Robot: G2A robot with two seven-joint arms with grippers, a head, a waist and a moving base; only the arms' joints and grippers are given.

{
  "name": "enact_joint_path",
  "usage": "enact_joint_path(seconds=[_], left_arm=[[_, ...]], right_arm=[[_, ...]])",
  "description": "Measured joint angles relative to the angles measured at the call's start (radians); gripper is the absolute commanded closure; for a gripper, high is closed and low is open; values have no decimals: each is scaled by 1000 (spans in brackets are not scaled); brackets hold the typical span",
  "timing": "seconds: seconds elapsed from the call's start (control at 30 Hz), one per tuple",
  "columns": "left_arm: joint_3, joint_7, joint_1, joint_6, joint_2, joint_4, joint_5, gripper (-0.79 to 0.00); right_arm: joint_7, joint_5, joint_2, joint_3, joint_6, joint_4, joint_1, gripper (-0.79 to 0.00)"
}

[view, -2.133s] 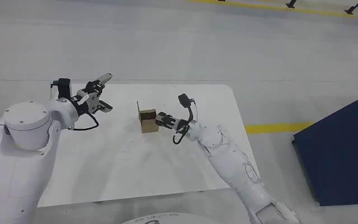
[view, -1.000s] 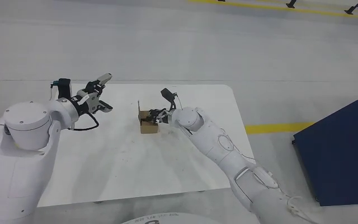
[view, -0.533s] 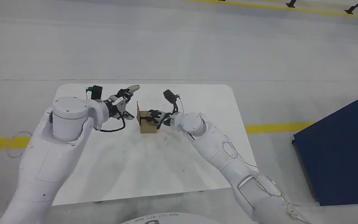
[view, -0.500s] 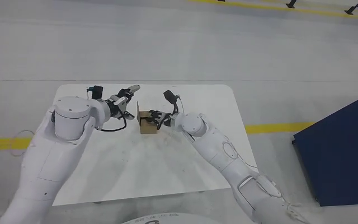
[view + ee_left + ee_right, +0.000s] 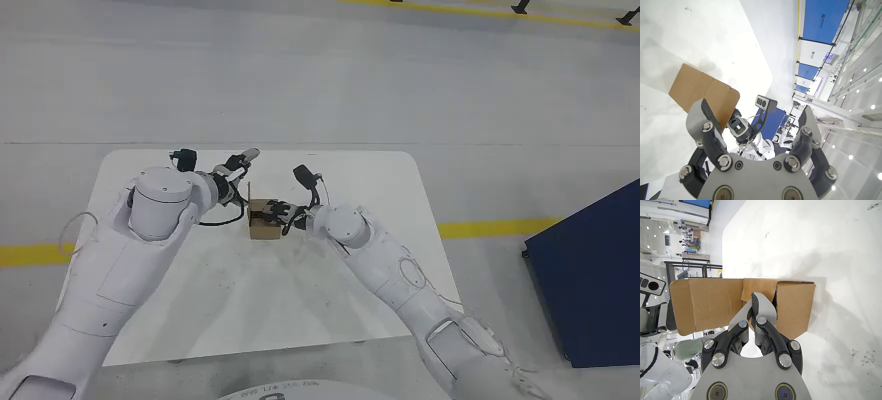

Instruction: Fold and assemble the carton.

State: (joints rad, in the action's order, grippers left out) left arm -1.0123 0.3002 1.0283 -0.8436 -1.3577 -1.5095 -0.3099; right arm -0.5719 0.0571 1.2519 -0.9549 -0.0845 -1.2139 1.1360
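A small brown carton (image 5: 264, 220) stands in the middle of the white table (image 5: 200, 300), with one tall flap (image 5: 715, 302) standing up on its left side. My right gripper (image 5: 283, 213) is shut, and its fingertips (image 5: 754, 306) press against a short flap at the carton's open top. My left gripper (image 5: 245, 174) is open just left of the carton. One of its pads (image 5: 705, 111) lies close to the outer face of the tall flap (image 5: 704, 89); the other finger (image 5: 808, 121) is in the air. That pad (image 5: 671, 317) also appears beside the flap's edge.
The table's rounded far corners lie well off to either side of the carton. A dark blue panel (image 5: 600, 270) stands on the floor off to the right, clear of the table. Bare tabletop lies in front of the carton.
My left arm has swung in from the table's left side to the carton's tall flap. My right gripper has moved from beside the carton onto its top opening.
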Motion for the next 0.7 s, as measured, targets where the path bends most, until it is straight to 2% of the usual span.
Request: enact_joint_path(seconds=[0.43,0.7], left_arm=[[90,-6,-60,20,-27,96,-6,-785],[119,16,-99,14,-35,140,15,-785]], right_arm=[[15,-2,8,7,-4,3,12,0],[71,-34,-1,-43,64,-63,80,0]])
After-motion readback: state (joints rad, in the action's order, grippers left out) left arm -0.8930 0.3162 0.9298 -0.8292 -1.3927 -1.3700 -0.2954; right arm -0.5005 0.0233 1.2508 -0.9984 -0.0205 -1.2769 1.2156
